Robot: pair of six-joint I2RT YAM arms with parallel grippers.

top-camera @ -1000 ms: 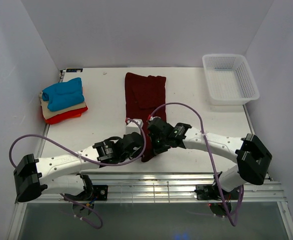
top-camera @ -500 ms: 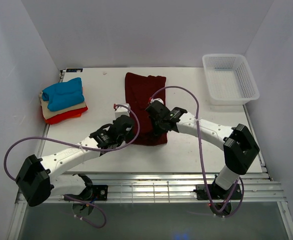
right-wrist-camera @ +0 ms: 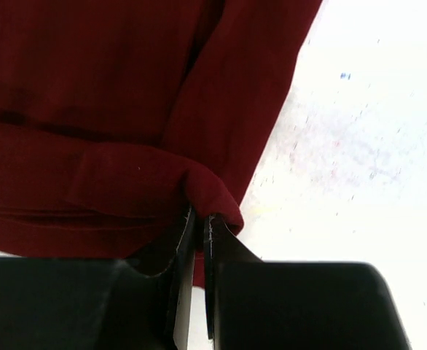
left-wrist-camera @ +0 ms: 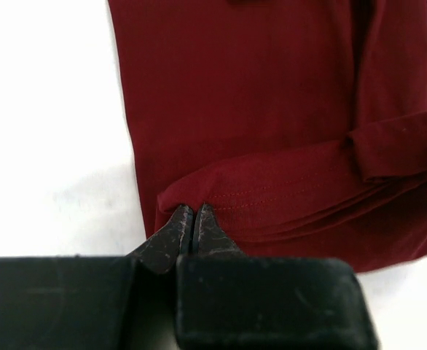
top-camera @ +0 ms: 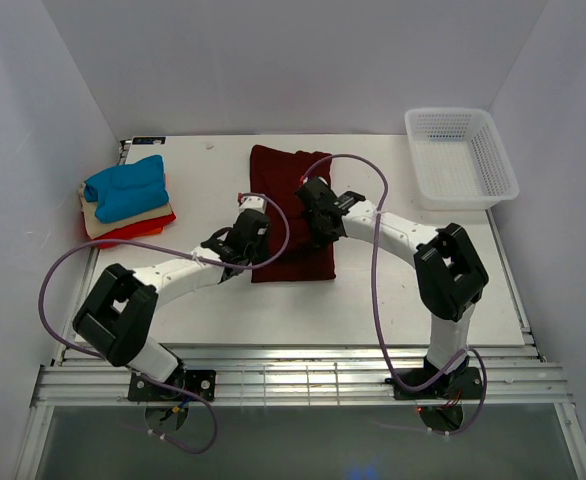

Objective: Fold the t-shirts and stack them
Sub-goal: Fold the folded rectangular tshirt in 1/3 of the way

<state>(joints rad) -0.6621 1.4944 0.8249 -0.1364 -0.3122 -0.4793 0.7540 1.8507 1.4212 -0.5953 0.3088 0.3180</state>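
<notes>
The dark maroon t-shirt (top-camera: 291,205) lies lengthwise on the middle of the table, its near end doubled back over itself. My left gripper (top-camera: 254,222) is shut on the shirt's left hem corner (left-wrist-camera: 199,197). My right gripper (top-camera: 316,213) is shut on the right hem corner (right-wrist-camera: 210,193). Both hold the lifted edge just above the lower layer (left-wrist-camera: 272,87). A folded pile sits at the far left: the bright blue shirt (top-camera: 125,186) on top, the beige one (top-camera: 98,217) under it, and the red-orange one (top-camera: 133,231) at the bottom.
A white mesh basket (top-camera: 460,157) stands at the back right corner. The white table (top-camera: 403,290) shows bare around the maroon shirt. Purple cables loop above both arms.
Both grippers have carried the shirt's near hem away from the table's front edge toward the back, folding the near end over the rest. The shirt's outline is now shorter.
</notes>
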